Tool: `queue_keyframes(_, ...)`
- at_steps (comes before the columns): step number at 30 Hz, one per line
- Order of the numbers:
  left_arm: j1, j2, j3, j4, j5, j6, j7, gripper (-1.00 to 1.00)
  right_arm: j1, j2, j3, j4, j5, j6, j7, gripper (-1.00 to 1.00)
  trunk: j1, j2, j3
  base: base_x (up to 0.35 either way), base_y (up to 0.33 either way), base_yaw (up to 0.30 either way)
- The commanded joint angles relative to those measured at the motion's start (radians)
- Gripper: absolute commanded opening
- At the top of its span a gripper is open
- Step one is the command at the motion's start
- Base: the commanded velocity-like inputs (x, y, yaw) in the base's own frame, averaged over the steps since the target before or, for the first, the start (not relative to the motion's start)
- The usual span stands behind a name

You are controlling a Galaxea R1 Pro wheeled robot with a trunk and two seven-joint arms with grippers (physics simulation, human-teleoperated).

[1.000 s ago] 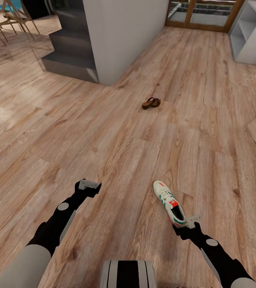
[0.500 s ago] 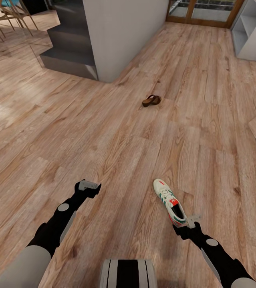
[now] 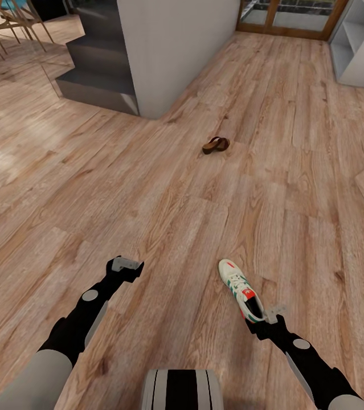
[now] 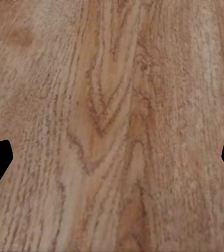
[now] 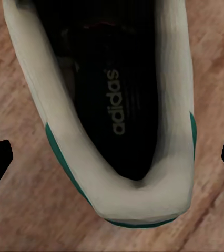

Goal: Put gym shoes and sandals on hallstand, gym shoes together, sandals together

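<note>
Pick-up stage: right hand (image 3: 268, 316), fingers spread, poised over the heel of the white, green-striped lace-up gym shoe (image 3: 241, 288) on the light-brown wood-plank corridor floor (image 3: 147, 188); it must next descend and close.

Corridor floor (image 3: 147, 188): light-brown wood-grain planks. One gym shoe (image 3: 242, 289) lies on it, heel directly at the right pincer (image 3: 275, 314), toe pointing away. One brown sandal (image 3: 215, 145) lies well beyond that pincer, farther along the planks. Bare planks under the left pincer (image 3: 128, 265).
</note>
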Motion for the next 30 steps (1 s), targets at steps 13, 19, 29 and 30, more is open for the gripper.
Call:
queue_keyframes(13,0.0,0.001,-0.001,0.0,-0.004,-0.004,-0.001,1.0,0.0,-0.001,0.002,0.0,0.006,-0.002,0.001,1.0,0.0,0.0,-0.001,0.027,0.0,0.0)
queue_keyframes(19,0.0,0.001,-0.001,0.0,-0.004,-0.003,-0.003,1.0,0.0,-0.001,0.002,0.0,0.006,-0.002,0.001,1.0,0.0,0.0,-0.001,0.009,0.0,0.0)
queue_keyframes(29,0.001,0.004,0.0,0.0,-0.005,-0.002,-0.009,1.0,0.0,-0.001,0.002,0.001,0.006,-0.002,0.001,1.0,0.001,-0.001,-0.012,0.001,0.0,0.0)
queue_keyframes(30,0.001,0.004,0.0,0.0,-0.005,-0.002,-0.01,1.0,0.0,0.0,0.002,0.001,0.006,-0.002,0.001,1.0,0.002,-0.001,-0.016,0.0,0.0,0.0)
